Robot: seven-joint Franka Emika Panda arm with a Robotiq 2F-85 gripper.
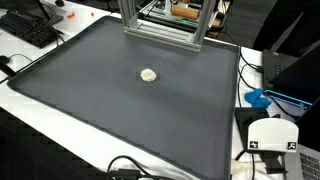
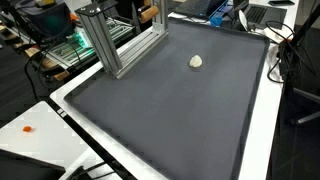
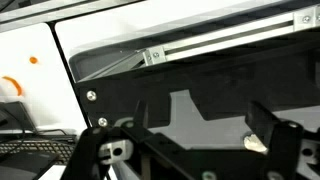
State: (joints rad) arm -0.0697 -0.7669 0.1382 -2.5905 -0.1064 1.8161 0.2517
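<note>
A small cream-coloured rounded lump [image 1: 149,74] lies alone near the middle of a dark grey rubbery mat [image 1: 100,110], well apart from every edge. It looks light and possibly soft (too small here to tell the material), so a gentle pinch from above, across its widest part, seems the safest hold. A silver aluminium frame [image 2: 110,45] stands at one edge of the mat. In the wrist view the black gripper [image 3: 185,150] is spread wide, holding nothing.
</note>
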